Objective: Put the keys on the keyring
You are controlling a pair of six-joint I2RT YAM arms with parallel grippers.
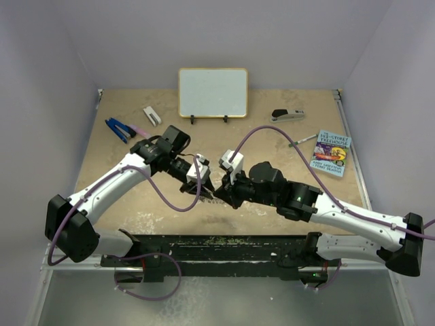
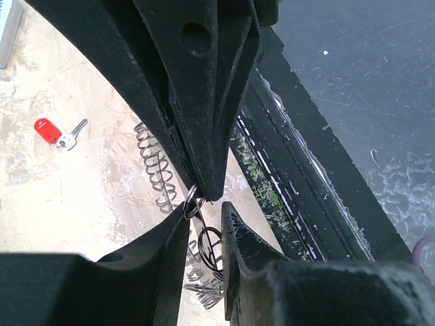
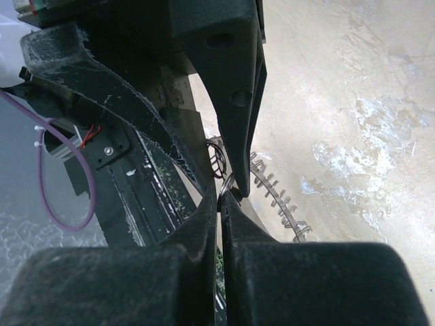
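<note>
**Right gripper** [image 3: 221,198]: fingers pressed together at the tips, pinching a thin wire loop on the rim of the keyring [image 3: 277,195]. Its closed point meets the tips of the left gripper over the near-middle of the table [image 1: 224,139].

**Left gripper** [image 2: 207,212]: fingers narrowly parted, with dark wire loops of the ring lying in the gap. Whether the pads bear on those loops cannot be told from this angle. One small loop sits at the fingertip, against the right gripper's point.

**Keyring**: between the two grippers, well above the table. A separate wire coil lies below the pinch point on the tan surface. In the top view both grippers hide most of its outline.

**Key** [image 2: 51,130]: one, with a red plastic head and a short silver blade. It lies flat on the table, apart from the ring and not threaded on.

**Table, far part**:
- Whiteboard [image 1: 213,92] upright on a stand at back centre.
- Stapler [image 1: 288,115] to the right of the whiteboard.
- Book [image 1: 331,153] at the right edge, with a pen [image 1: 302,140] just beside it.
- Blue-handled pliers [image 1: 119,129] at back left.
</note>
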